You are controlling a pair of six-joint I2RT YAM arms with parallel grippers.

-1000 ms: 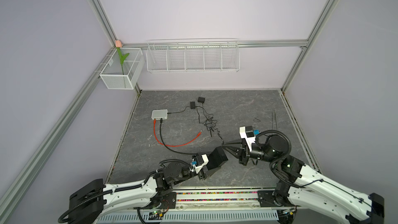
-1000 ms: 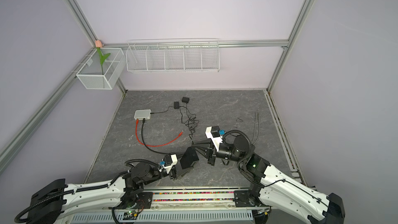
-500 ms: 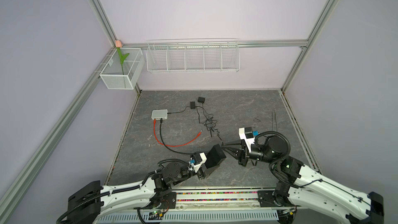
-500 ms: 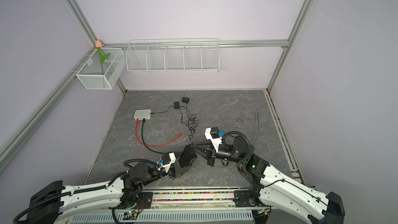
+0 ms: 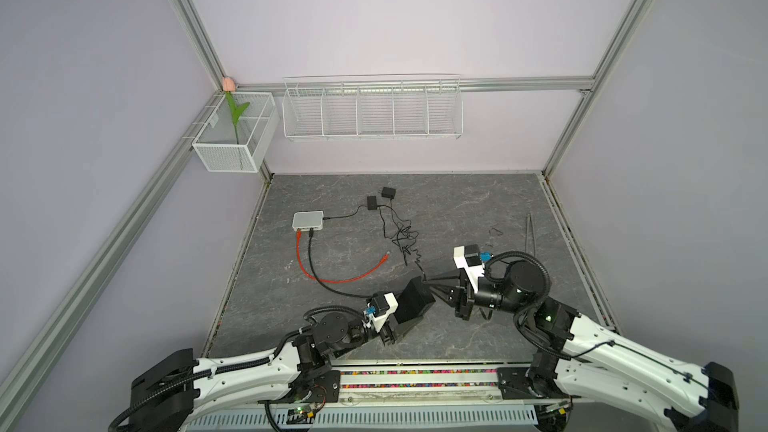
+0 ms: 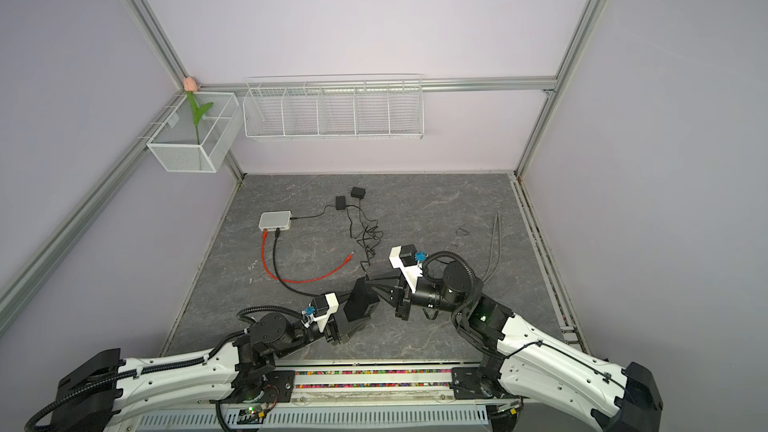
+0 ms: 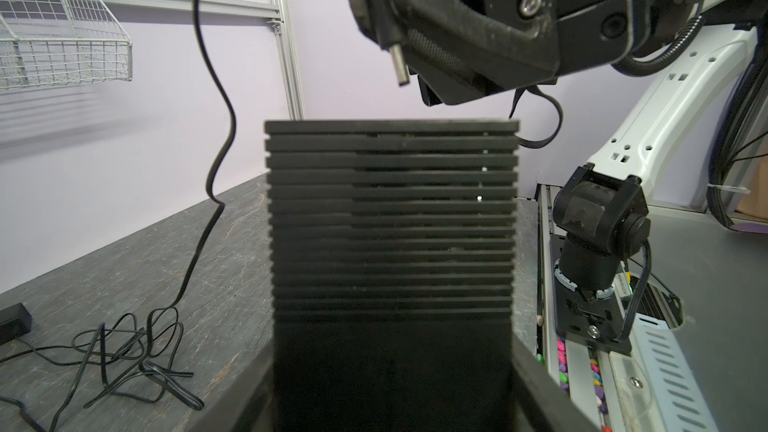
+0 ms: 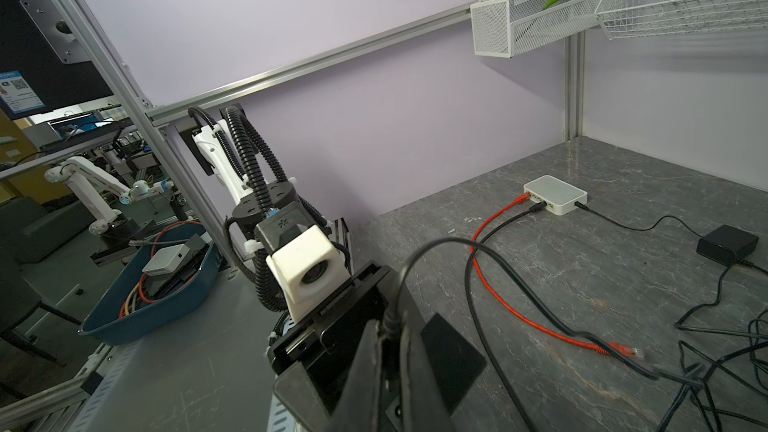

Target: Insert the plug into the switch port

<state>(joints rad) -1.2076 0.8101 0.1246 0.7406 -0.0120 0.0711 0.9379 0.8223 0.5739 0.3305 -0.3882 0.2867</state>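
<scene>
Left wrist: plug tip toward switch

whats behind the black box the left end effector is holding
Behind the black box, the right end effector pinches a plug, its metal tip aimed at the box's far edge. The box's far face, and any port there, is hidden.

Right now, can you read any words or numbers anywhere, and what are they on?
None can be read.
Blue sticker on the black panel outside the cell: print and a square code, too small to read.
Black ribbed box and white box: no print shows.
</scene>
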